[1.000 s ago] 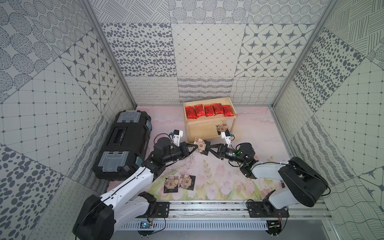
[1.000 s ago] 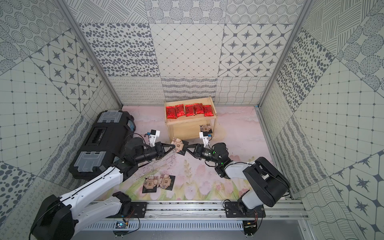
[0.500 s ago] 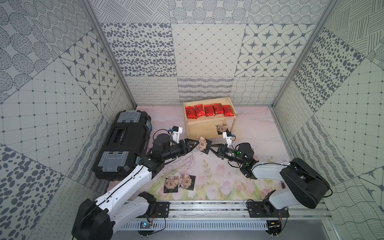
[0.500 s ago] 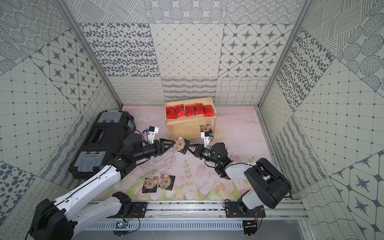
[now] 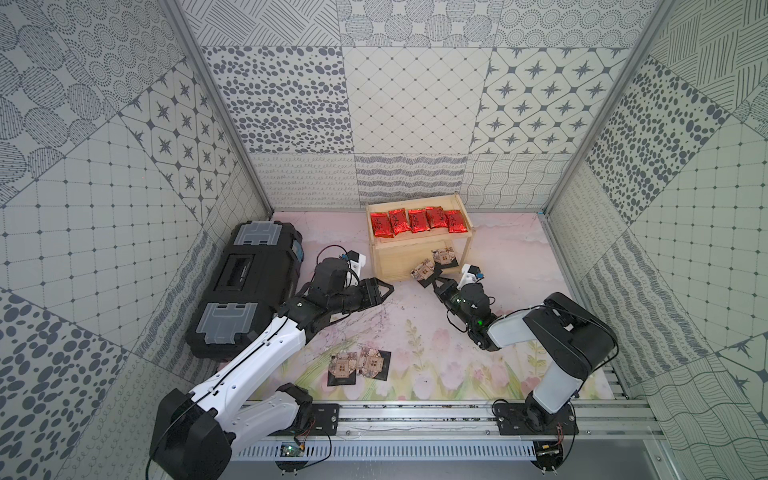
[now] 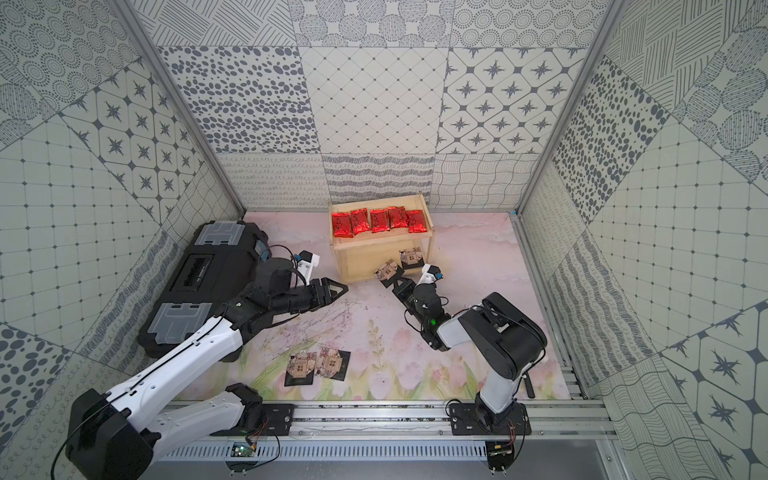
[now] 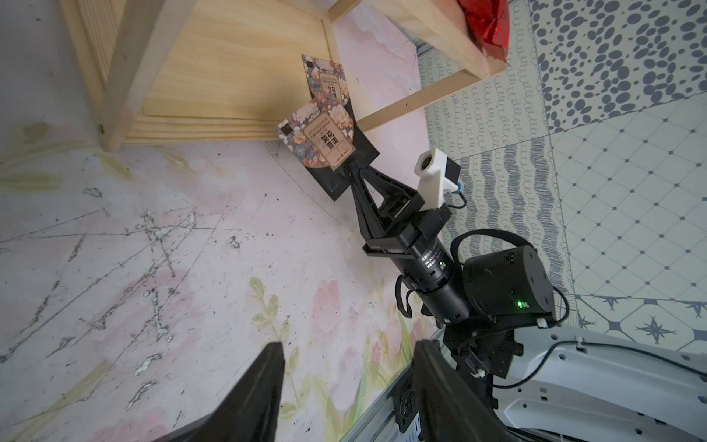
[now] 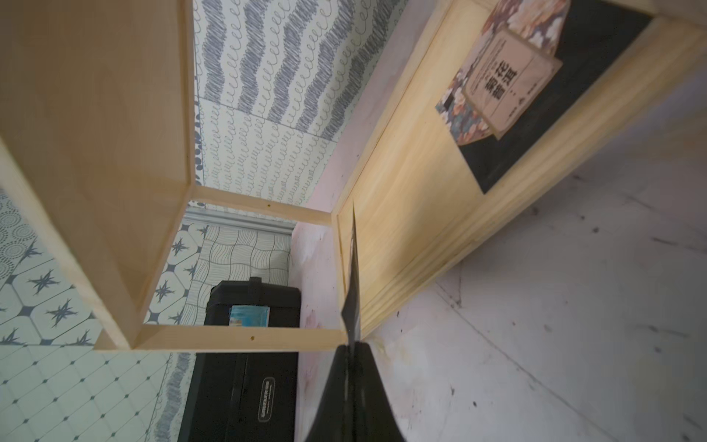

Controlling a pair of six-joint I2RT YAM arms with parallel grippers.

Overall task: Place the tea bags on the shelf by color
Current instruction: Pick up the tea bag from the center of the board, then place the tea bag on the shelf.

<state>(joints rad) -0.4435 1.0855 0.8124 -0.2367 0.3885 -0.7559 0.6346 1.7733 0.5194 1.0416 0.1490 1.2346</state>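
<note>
Two loose black sachets (image 5: 357,365) with beige floral house print lie side by side, overlapping a little, at about 7 o'clock on the floral mat (image 5: 415,345), nearest the rail. Farther in, at 9 o'clock of the mat's middle, the left gripper (image 5: 384,293) hovers with its jaws moderately apart and nothing between them; the left wrist view shows both fingers (image 7: 267,367) with bare mat in the gap. At about 1 o'clock the right gripper (image 5: 432,280) is clamped tight on a corner of the held black sachet (image 5: 424,271), which is tilted up off the mat. Its far corner reaches over the front edge of the lower tier of the pale wooden shelf (image 5: 395,262) at 12 o'clock. Just beyond it, a shelved black sachet (image 5: 444,257) lies flat on that lower tier near the right post. Five red sachets (image 5: 417,220) sit in a row across the top tier. A black toolbox (image 5: 249,286) stands along the 9 o'clock side.
</note>
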